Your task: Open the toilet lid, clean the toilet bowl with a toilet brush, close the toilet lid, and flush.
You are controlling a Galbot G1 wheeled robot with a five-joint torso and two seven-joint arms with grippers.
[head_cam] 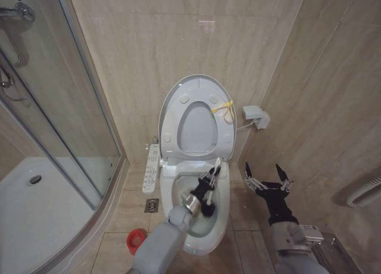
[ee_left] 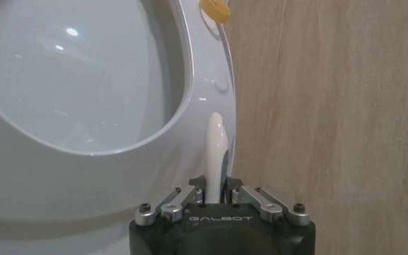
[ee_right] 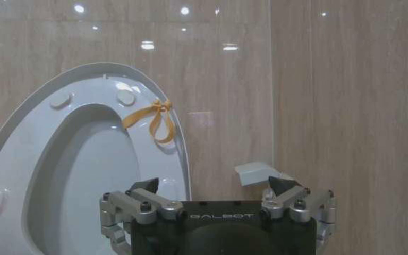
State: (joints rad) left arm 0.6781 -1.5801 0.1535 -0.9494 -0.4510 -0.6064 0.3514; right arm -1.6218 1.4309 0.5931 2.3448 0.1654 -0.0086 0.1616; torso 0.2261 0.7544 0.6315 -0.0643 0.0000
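The toilet lid (head_cam: pixel 197 78) stands raised against the back wall, its yellow tie (head_cam: pixel 223 106) at the right edge, and the ring seat (head_cam: pixel 178 116) is up against it. Below, the toilet bowl (head_cam: pixel 222 219) lies uncovered. My left gripper (head_cam: pixel 208 181) hangs over the bowl, shut on the toilet brush's white handle (ee_left: pixel 214 141). The dark bristle head (head_cam: pixel 208 210) sits down inside the bowl. To the right of the toilet my right gripper (head_cam: pixel 266 177) is held open and holds nothing; in its wrist view the lid (ee_right: pixel 19 154) and tie (ee_right: pixel 154 117) lie ahead.
A red cup holder (head_cam: pixel 136 241) stands on the floor left of the bowl, near a floor drain (head_cam: pixel 152 205). The white button panel (head_cam: pixel 152 167) runs along the bowl's left side. A glass shower enclosure (head_cam: pixel 59 125) fills the left. A white box (head_cam: pixel 255 115) is on the right wall.
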